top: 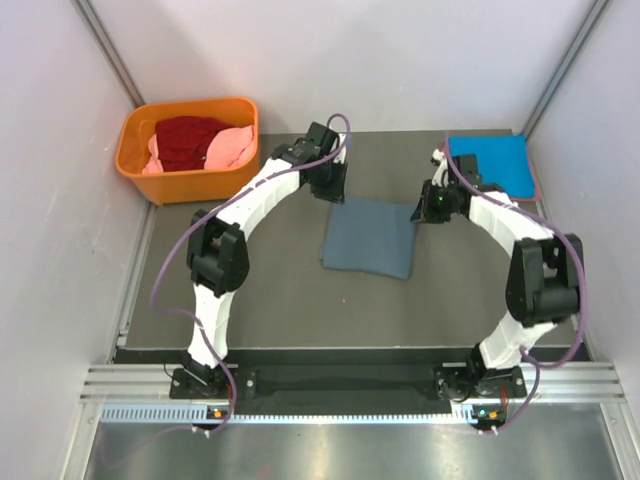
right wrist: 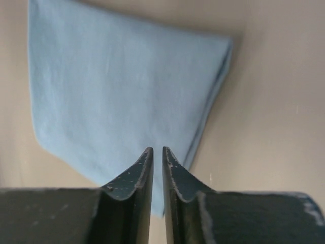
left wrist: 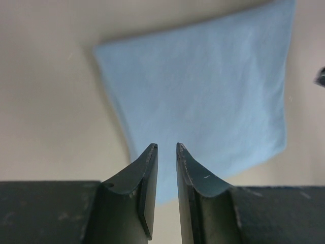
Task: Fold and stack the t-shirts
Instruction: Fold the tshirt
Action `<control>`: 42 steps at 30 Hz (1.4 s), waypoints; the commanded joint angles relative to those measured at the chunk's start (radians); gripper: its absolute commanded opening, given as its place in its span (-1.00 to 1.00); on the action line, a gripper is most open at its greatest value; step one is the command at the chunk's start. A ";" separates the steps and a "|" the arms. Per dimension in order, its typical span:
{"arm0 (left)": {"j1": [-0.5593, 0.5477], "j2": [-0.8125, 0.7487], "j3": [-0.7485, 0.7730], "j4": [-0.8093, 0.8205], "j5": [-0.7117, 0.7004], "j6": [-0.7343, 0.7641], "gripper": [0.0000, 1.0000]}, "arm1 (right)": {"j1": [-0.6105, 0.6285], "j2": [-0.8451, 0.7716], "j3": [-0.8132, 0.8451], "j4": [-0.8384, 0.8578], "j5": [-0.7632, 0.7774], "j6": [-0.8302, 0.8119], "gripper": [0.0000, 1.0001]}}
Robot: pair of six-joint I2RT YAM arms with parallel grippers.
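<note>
A slate grey-blue t-shirt (top: 369, 237) lies folded into a rectangle at the middle of the table. My left gripper (top: 333, 192) hovers over its far left corner. In the left wrist view the left gripper (left wrist: 167, 147) is open by a narrow gap, nothing in it, with the shirt (left wrist: 203, 96) below. My right gripper (top: 421, 211) hangs over the shirt's far right corner. Seen from the right wrist, the right gripper (right wrist: 157, 150) shows a thin slit between its fingers, empty, above the shirt (right wrist: 117, 101). A bright blue t-shirt (top: 490, 160) lies folded at the far right on a pink one (top: 535, 186).
An orange plastic basket (top: 190, 183) stands at the far left, on the dark mat, holding a dark red t-shirt (top: 188, 140) and a salmon-pink one (top: 233, 148). White walls close in on both sides. Bare mat (top: 290, 310) stretches in front of the grey-blue shirt.
</note>
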 commanded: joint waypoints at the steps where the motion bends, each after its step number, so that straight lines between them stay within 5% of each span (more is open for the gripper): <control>1: 0.008 0.076 0.047 0.140 0.068 0.010 -0.48 | -0.008 0.097 0.101 0.072 -0.030 -0.042 -0.76; 7: 0.038 0.197 0.078 0.291 0.080 -0.010 -0.47 | -0.040 0.273 0.230 0.099 -0.051 -0.053 -0.78; 16: 0.058 0.310 0.156 0.310 0.050 0.045 -0.46 | -0.091 0.389 0.297 0.127 -0.102 -0.067 -0.70; 22: 0.059 0.268 0.224 0.231 0.047 0.058 -0.43 | -0.091 0.263 0.230 0.139 -0.096 -0.019 -0.16; 26: 0.055 0.134 0.141 0.208 0.048 0.036 -0.42 | -0.091 0.214 0.182 0.133 -0.059 -0.001 0.04; 32: 0.047 -0.028 -0.191 0.320 0.070 -0.008 -0.42 | -0.089 0.229 0.159 0.138 -0.065 0.012 0.20; 42: 0.047 0.090 -0.213 0.287 0.058 0.007 -0.46 | -0.091 0.365 0.187 0.182 -0.137 0.005 0.27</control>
